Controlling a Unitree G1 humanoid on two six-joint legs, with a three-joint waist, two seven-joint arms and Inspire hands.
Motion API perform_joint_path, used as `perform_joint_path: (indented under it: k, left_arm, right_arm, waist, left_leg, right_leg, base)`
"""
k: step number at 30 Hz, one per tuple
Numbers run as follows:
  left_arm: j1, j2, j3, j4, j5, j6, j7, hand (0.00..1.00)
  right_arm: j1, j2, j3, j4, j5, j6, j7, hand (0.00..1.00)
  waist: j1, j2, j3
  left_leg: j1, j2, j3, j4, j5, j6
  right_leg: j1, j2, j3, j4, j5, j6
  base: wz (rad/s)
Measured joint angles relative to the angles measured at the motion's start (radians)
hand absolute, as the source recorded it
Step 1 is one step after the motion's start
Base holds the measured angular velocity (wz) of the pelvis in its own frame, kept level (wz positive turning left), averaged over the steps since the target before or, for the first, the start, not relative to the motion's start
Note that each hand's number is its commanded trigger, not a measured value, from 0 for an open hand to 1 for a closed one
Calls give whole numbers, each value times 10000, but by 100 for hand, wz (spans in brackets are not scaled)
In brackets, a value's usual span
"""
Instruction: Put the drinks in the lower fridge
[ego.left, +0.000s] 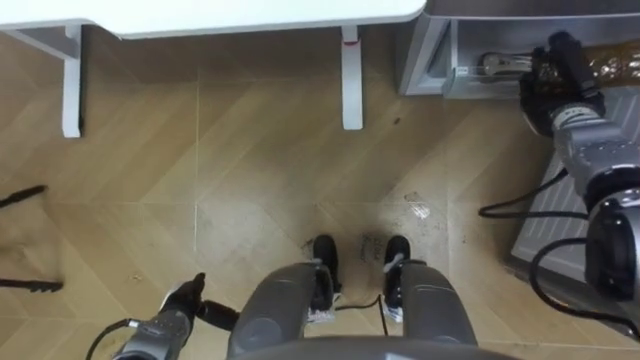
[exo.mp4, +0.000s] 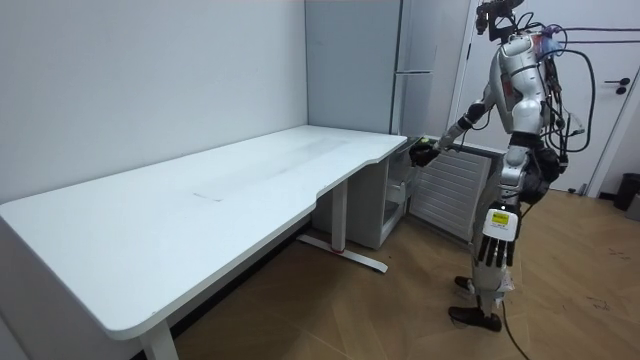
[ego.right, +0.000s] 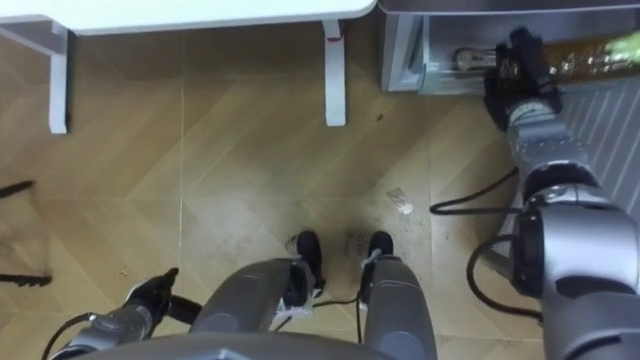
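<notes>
room view: right hand (ego.left: 560, 85) clamps bottle (ego.right: 592, 56) at fridge (exo.mp4: 350, 70) edge, left hand (exo.mp4: 497, 245) fingers slack.

A white desk (ego.left: 250, 15) runs along the top of the eye view, from 10 to 12 o'clock. Its middle leg (ego.left: 351, 80) stands on the wooden floor (ego.left: 250, 170) at 12 o'clock, and its side leg (ego.left: 70, 85) at 10 o'clock. A small pale scrap (ego.left: 418, 208) lies on the floor toward 3 o'clock.

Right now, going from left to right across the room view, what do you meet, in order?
White desk → right hand, holding the drink → left hand, hanging at the robot's side.
</notes>
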Motion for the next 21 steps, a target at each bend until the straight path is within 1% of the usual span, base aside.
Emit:
perform_joint_path:
  k: [4, 7, 8, 12, 20, 21]
  left_arm:
    - [0, 19, -38, 3, -615, 29, 40, 0]
    - [0, 117, -245, 10, -1178, 32, 68, 0]
    - [-6, 158, -364, 3, -1183, 24, 73, 0]
    - [-6, 190, -447, 3, -1166, 12, 58, 0]
    - [4, 362, -754, 2, -1138, 171, 26, 0]
    - [5, 370, -753, 5, -1133, 172, 24, 0]
  right_arm:
    - [-44, -129, 39, -3, -87, 228, -163, 100]
    - [-75, -139, 53, -3, -78, 291, -419, 100]
    - [-123, -142, 76, -3, -100, 321, -531, 100]
    - [-232, -156, 170, -8, -98, 326, -954, 100]
    - [-416, -161, 471, -56, -110, 322, -1740, 100]
    - [-416, -161, 494, -56, -110, 322, -1752, 82]
  waist:
    - [24, -125, -6]
    - [35, -199, -3]
    - [33, -223, 1]
    - [57, -235, 5]
    - [86, -271, -6]
    - [86, -272, -6]
  left_leg:
    - [-132, -18, -42, -10, 68, 15]
    - [-155, -40, -47, -14, 98, 34]
    - [-155, -61, -47, -22, 124, 44]
    - [-160, -82, -40, -23, 140, 66]
    - [-229, -98, -32, -4, 166, 102]
    - [-229, -99, -31, -2, 166, 103]
  right_leg:
    - [-97, -53, -87, 7, 1, -2]
    - [-124, -89, -112, 40, 1, -1]
    - [-137, -112, -114, 70, -1, 1]
    - [-139, -135, -122, 4, 6, 15]
    - [-192, -170, -169, -2, 31, 50]
    - [-192, -171, -169, 2, 34, 51]
  base:
    - [8]
    - [3]
    - [0]
    - [0]
    - [0]
    - [0]
